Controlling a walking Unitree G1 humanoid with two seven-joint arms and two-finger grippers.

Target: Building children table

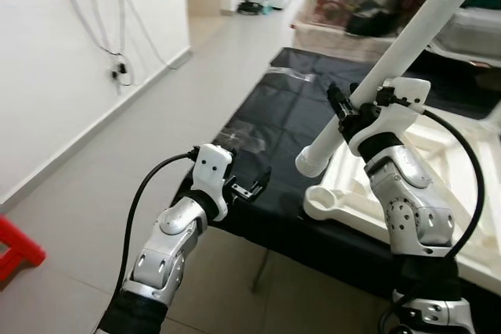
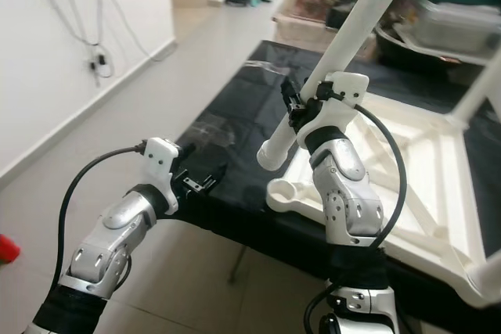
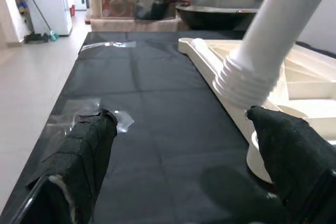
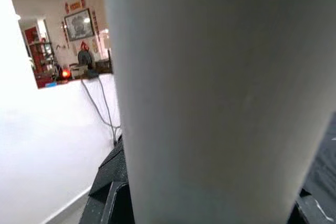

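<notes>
My left gripper (image 1: 249, 187) hovers above the near edge of the black tabletop (image 1: 274, 115), jaws open and empty. My right gripper (image 1: 352, 109) clamps the white leg (image 1: 407, 44); I'd steer its threaded end squarely into the corner socket (image 1: 321, 202) of the upturned children's table (image 2: 407, 162).

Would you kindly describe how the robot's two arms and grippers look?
Both arms are silver, jointed segments dotted with small holes, ending in white wrist housings. A black cable loops along each arm. The left gripper and right gripper have black fingers with a rough, fabric-like surface.
</notes>
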